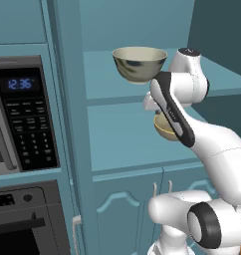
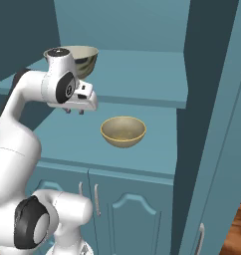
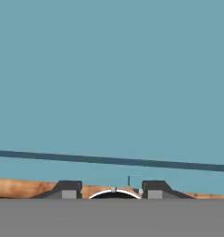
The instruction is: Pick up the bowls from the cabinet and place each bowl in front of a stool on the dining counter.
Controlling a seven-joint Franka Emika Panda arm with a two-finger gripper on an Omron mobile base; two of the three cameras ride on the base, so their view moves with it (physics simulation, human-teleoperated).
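The cream bowl with dark mottled marks [image 1: 140, 62] [image 2: 82, 59] stands on the cabinet's upper shelf [image 2: 142, 74]. On the lower shelf [image 2: 67, 142] rests the plain tan-yellow bowl [image 2: 123, 131] [image 1: 164, 130], half hidden by my arm in the left base view. My gripper [image 2: 74, 111] [image 3: 111, 190] hangs fingers-down over the lower shelf's front, left of the tan bowl and apart from it. Its fingertips [image 3: 67, 187] stand apart with nothing between them, so it is open. The stool and the dining counter are out of view.
A built-in microwave [image 1: 23, 114] and oven [image 1: 23, 219] fill the column left of the cabinet. Panelled doors with thin handles [image 2: 95, 199] close the cabinet below the shelves. A tall teal side panel [image 2: 212, 124] bounds the shelves on the right. Wooden floor [image 2: 237, 234] lies beneath.
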